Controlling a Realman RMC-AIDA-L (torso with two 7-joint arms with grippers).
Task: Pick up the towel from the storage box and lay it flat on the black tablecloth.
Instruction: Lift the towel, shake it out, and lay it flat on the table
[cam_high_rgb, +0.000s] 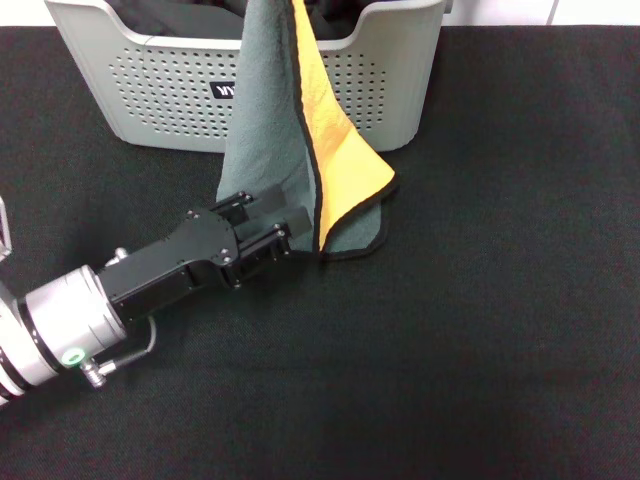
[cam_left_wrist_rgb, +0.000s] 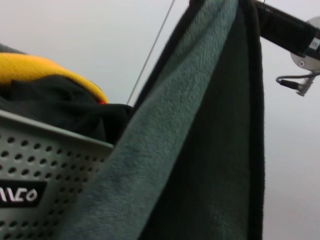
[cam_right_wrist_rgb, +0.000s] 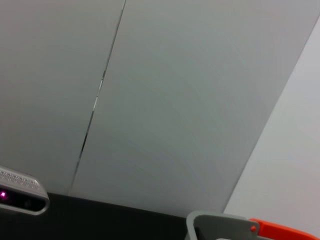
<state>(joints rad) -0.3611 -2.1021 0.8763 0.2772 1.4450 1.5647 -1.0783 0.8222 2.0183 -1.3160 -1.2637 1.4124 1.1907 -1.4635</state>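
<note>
The towel, grey on one side and orange-yellow on the other with black trim, hangs upright in front of the storage box. Its lower end rests on the black tablecloth. Its top runs out of the head view. In the left wrist view the towel hangs from the right gripper, whose black body reaches the towel's top edge. My left gripper lies low over the tablecloth with its fingers apart at the towel's lower left edge.
The storage box holds a dark cloth and an orange-yellow fabric. It stands at the back left of the tablecloth. A grey wall is behind. A grey rim shows low in the right wrist view.
</note>
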